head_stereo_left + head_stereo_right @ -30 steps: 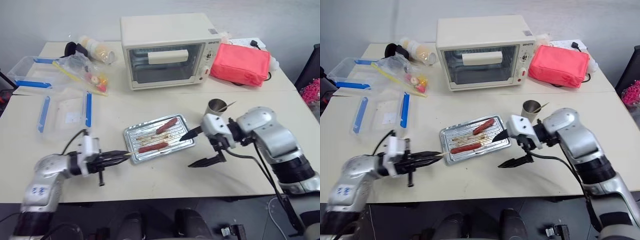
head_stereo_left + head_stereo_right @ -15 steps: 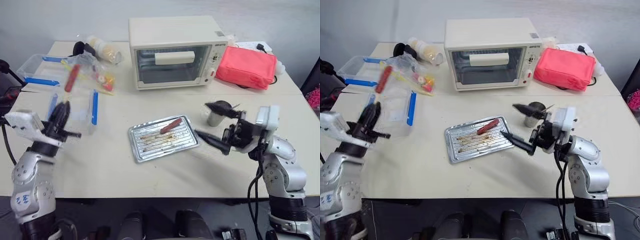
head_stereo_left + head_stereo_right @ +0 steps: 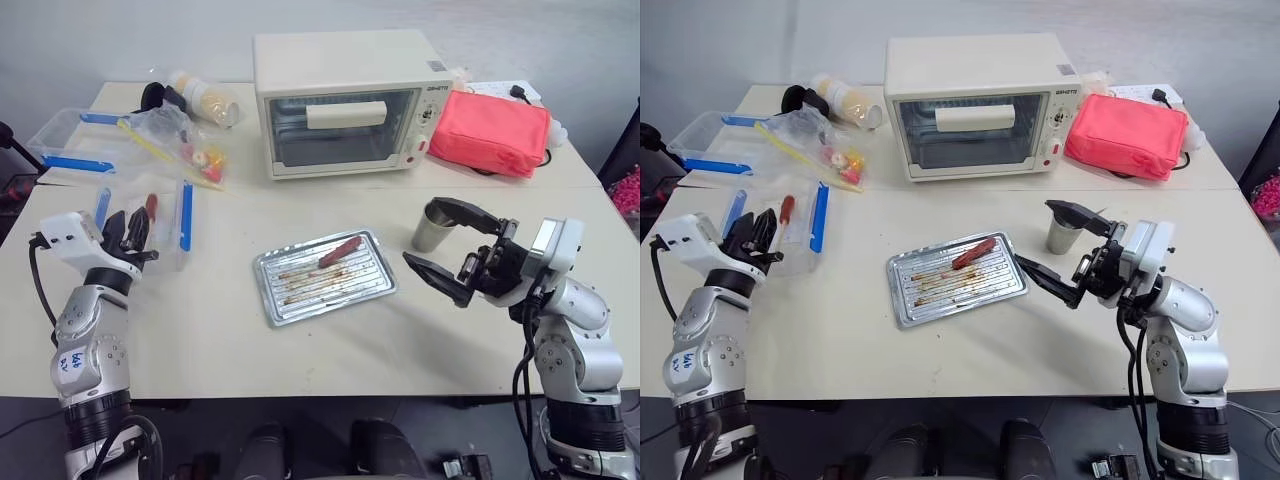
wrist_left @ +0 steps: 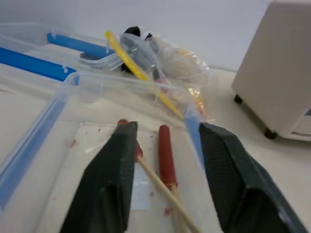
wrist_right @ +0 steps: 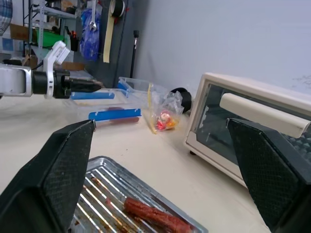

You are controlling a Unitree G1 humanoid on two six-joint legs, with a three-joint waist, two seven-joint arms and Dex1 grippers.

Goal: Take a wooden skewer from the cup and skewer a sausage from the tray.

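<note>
**A:** Status: the sausage point(image 4: 165, 155), on its wooden skewer point(image 4: 163, 189), lies in the clear box point(image 4: 29, 145) on the bench, between the left gripper's point(image 3: 128, 230) released jaws.

**B:** So the skewering looks done. And the right gripper point(image 3: 1035, 234)?

**A:** Its jaws are spread wide and empty beside the cup point(image 3: 432, 232). A second sausage point(image 3: 341, 250) is on the tray point(image 3: 270, 310).

**B:** Next, I'd draw the left one clear without nudging the stick.

head stereo pair looking down over table point(image 3: 330, 350), wrist cameras close, near level
</note>
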